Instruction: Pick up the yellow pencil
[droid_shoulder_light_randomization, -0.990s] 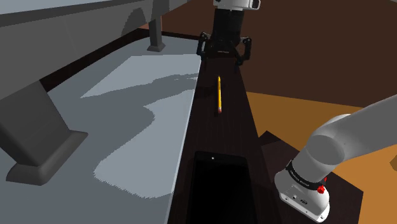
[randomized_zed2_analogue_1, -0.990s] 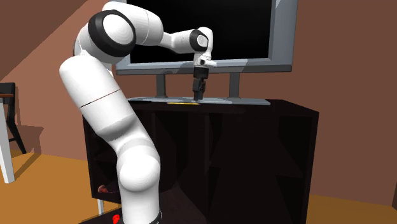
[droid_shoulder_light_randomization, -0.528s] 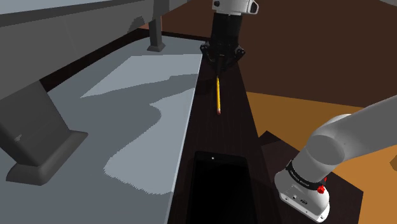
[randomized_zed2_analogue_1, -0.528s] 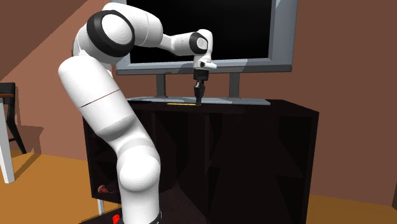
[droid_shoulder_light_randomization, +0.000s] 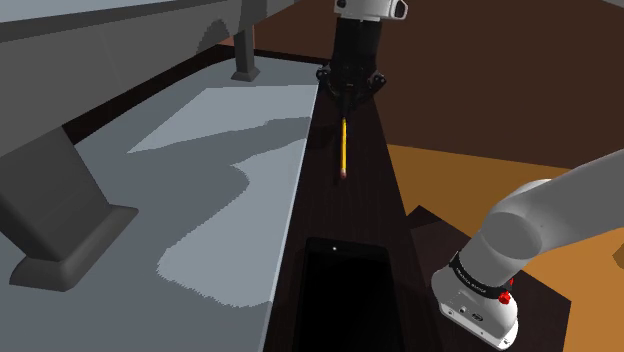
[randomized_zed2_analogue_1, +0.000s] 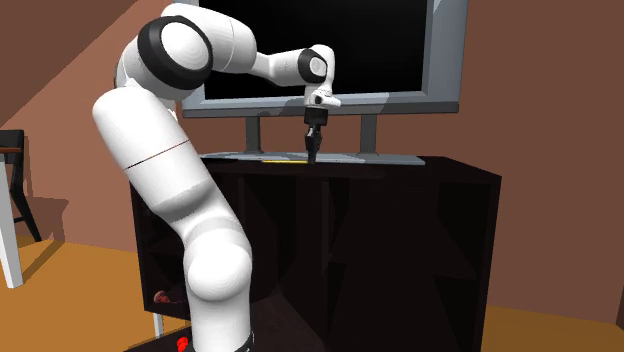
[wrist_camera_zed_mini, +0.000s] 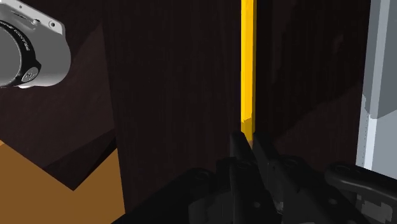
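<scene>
Wrist view: end effector (wrist_camera_zed_mini: 248, 142) grasping yellow pencil (wrist_camera_zed_mini: 247, 63) tip on dark cabinet top (wrist_camera_zed_mini: 178, 95)

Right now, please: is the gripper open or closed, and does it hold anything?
Gripper: closed, its fingers clasping the near end of the yellow pencil.

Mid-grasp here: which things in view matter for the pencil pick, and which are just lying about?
Job: slim yellow pencil, clasped at one end by the black two-finger gripper.

Just there: grey-framed flat television; its flat grey base plate; dark wooden cabinet beneath everything.
</scene>
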